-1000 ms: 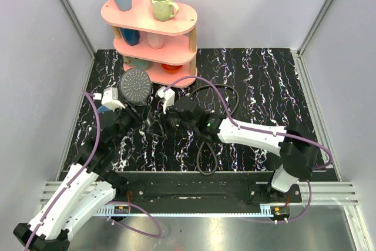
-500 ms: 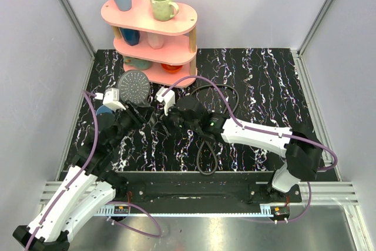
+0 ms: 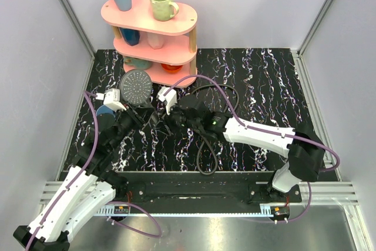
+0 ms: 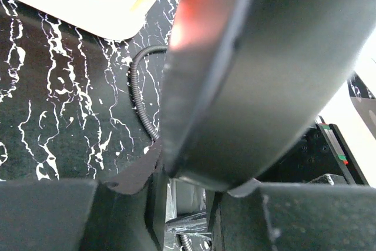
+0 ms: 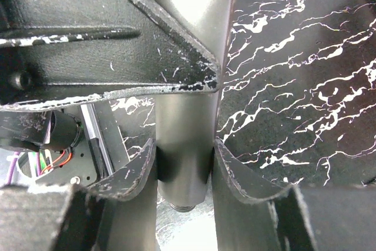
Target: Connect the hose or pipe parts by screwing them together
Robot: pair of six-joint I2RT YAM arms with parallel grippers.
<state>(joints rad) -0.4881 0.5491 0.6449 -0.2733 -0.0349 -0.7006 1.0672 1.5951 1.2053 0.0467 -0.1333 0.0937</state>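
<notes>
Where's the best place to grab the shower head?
Its handle, squeezed across from the sides: it is a slim round bar, while the face is a wide disc. The right hand holds it so, leaving the threaded tip free.

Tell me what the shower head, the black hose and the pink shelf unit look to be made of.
Grey round shower head: likely plastic, with a matte perforated face and a smooth dark satin handle.
Thin black hose: closely ribbed and flexible; plastic or wound metal, can't tell.
Pink three-tier shelf: probably painted board, with a flat matte top and a light wood-coloured post.
</notes>
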